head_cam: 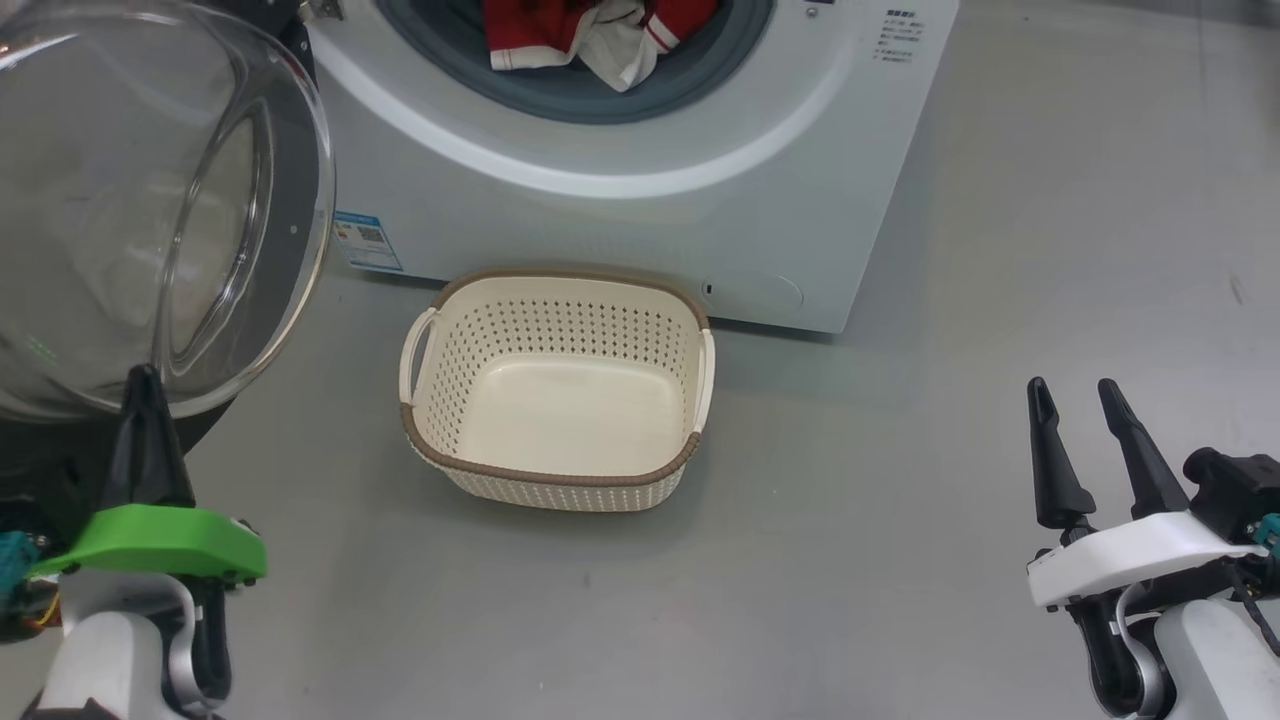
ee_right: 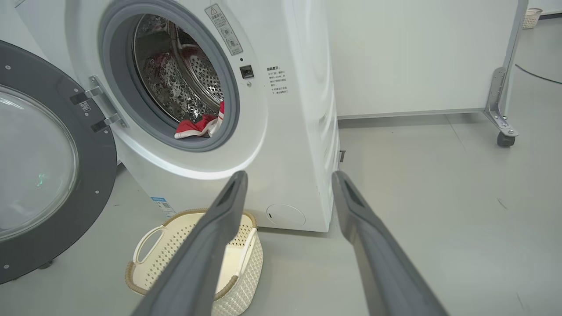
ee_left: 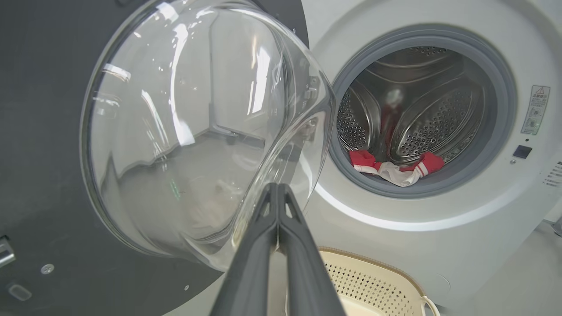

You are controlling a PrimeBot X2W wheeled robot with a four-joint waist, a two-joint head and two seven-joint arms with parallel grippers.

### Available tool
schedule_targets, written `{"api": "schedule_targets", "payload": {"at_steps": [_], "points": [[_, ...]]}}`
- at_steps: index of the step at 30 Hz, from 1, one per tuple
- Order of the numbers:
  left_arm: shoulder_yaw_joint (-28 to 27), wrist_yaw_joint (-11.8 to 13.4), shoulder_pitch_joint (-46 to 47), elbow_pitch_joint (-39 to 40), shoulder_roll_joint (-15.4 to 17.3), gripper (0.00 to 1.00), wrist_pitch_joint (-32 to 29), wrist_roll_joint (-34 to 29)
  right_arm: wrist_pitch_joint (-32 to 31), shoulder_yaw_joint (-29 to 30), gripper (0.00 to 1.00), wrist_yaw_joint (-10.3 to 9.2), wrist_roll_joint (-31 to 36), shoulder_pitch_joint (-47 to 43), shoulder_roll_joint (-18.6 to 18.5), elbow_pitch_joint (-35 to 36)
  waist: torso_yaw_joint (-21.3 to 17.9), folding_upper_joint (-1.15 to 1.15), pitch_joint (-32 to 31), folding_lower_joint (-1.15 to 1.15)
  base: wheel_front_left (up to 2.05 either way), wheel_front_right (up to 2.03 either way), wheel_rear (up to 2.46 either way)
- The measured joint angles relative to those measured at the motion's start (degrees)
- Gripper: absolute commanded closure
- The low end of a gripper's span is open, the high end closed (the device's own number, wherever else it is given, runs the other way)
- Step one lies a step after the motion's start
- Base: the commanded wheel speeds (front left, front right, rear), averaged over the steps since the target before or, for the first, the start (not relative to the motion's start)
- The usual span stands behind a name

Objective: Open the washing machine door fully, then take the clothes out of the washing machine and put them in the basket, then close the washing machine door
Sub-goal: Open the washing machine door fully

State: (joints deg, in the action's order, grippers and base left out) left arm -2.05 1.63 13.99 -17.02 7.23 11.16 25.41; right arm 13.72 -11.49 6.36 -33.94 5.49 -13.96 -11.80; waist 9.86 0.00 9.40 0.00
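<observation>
While the left claw point(head_cam: 145, 385) sits shut and empty, tips at the glass bowl point(head_cam: 120, 200) of the door point(head_cam: 296, 225) (contact unclear), the right claw point(head_cam: 1073, 395) stands wide open, holding nothing. Basket point(head_cam: 560, 335) on floor point(head_cam: 900, 520), empty, just before the washer point(head_cam: 600, 230). Door stands open at left. Clothes point(head_cam: 590, 35), red and white, lie at the front lip of the drum point(ee_left: 421, 109), on the gasket point(head_cam: 570, 102).

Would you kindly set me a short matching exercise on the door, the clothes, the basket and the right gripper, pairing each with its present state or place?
Things:
1. washing machine door
2. clothes
3. basket
4. right gripper

States or places:
A. empty
B. swung open
C. jaws apart, holding nothing
D. lying at the opening of the washing machine

Pairs: 1-B, 2-D, 3-A, 4-C
</observation>
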Motion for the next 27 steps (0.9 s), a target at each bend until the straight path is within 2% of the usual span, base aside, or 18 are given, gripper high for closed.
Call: {"api": "schedule_targets", "payload": {"at_steps": [9, 14, 23, 24, 25, 27], "points": [[3.6, -0.7, -3.5, 2.8, -2.9, 1.0, 0.1, -1.2, 0.1, 0.2, 0.0, -0.55, 0.0, 0.0, 0.6, 0.5, -4.7, 0.0, -3.0, 0.0, 0.0, 0.0, 0.0], [5.9, -0.7, -5.7, 3.6, -3.0, 1.0, 0.3, -3.0, 0.2, 0.2, 0.0, -0.56, 0.2, 0.0, 0.9, 1.2, -6.8, 0.0, -4.0, 0.0, 0.0, 0.0, 0.0], [9.3, -0.6, -7.5, 4.7, -4.2, 1.0, 1.1, -3.8, 0.2, 0.8, 0.0, -0.99, 0.3, -0.2, 0.8, 1.9, -8.5, 0.0, -4.4, 0.0, 0.0, 0.0, 0.0], [9.5, -0.5, -7.7, 4.8, -4.2, 0.97, 1.1, -3.8, 0.2, 0.9, 0.0, -0.99, 0.3, -0.2, 0.8, 1.9, -8.5, 0.0, -4.4, 0.0, 0.0, 0.0, 0.0], [9.6, -0.4, -7.9, 4.8, -4.3, 0.71, 1.5, -3.8, 0.2, 0.9, 0.0, -0.99, 0.4, -0.2, 0.8, 1.9, -8.6, 0.0, -4.4, 0.0, 0.0, 0.0, 0.0], [10.0, -0.1, -8.4, 4.8, -4.3, 0.06, 1.5, -4.0, 0.2, 0.9, 0.0, -0.99, 0.9, -0.2, 0.8, 2.0, -8.6, 0.0, -4.4, 0.0, 0.0, 0.0, 0.0]]}}
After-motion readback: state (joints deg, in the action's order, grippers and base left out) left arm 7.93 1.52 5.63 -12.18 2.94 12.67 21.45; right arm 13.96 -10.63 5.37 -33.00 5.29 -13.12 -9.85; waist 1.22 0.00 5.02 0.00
